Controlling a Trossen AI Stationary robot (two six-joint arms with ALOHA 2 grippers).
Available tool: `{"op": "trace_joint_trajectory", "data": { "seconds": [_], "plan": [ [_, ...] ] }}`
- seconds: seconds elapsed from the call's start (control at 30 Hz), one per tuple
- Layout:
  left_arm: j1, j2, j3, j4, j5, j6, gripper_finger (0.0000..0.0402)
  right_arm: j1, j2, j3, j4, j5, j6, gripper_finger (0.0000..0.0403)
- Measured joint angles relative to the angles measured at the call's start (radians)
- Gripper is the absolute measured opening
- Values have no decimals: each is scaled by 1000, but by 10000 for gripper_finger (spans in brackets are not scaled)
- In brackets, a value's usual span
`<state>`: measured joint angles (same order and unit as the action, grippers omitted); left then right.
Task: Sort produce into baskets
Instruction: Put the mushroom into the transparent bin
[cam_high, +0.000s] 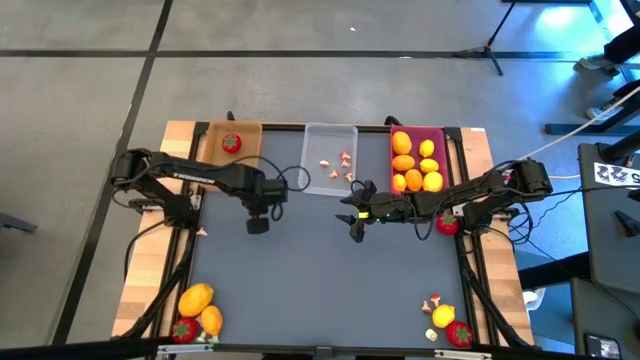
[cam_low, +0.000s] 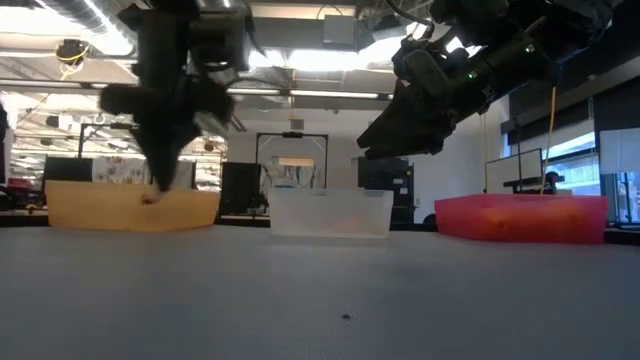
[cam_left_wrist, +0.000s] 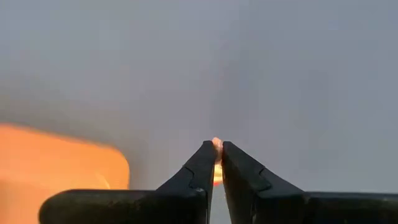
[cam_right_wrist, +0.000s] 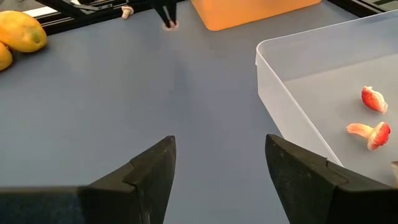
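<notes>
On the table (cam_high: 330, 270): sort partly done.
Matte grey top; tan basket (cam_high: 213, 147) holds one tomato (cam_high: 231, 143), clear plastic basket (cam_high: 330, 174) the mushroom bits, magenta basket (cam_high: 418, 140) smooth yellow-orange fruit. Two near-edge clusters left. Left end effector (cam_left_wrist: 217, 154) pinched shut on a small pale mushroom piece (cam_left_wrist: 217, 144), mid-table; right end effector (cam_right_wrist: 219, 163) open, empty, beside clear basket.

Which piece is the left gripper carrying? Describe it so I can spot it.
Find the tan basket at the table's far left, then the left gripper just in front of it. Pinched between its shut fingertips is a tiny pale-orange bit, far smaller than the yellow fruits on the near edge.
</notes>
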<state>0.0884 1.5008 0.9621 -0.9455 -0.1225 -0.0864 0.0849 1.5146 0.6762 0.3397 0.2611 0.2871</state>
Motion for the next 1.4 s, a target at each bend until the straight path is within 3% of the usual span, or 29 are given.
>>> {"op": "trace_joint_trajectory", "data": {
  "seconds": [0.37, 0.9, 1.03, 1.2, 1.4],
  "plan": [
    [96, -28, 0, 399, -4, 77, 22, 0, 0, 0, -1, -3, 22, 243],
    [171, -28, 0, 833, -11, 105, 30, 0, 0, 0, -6, -18, 30, 243],
    [196, -28, 0, 853, -26, 58, 68, 0, 0, 0, -6, -18, 30, 243],
    [194, -29, 0, 838, -23, 36, 149, 0, 0, 0, -6, -18, 30, 243],
    [139, -102, 1, 702, -17, 61, 205, 0, 0, 0, -12, -19, 30, 243]
  ]
}}
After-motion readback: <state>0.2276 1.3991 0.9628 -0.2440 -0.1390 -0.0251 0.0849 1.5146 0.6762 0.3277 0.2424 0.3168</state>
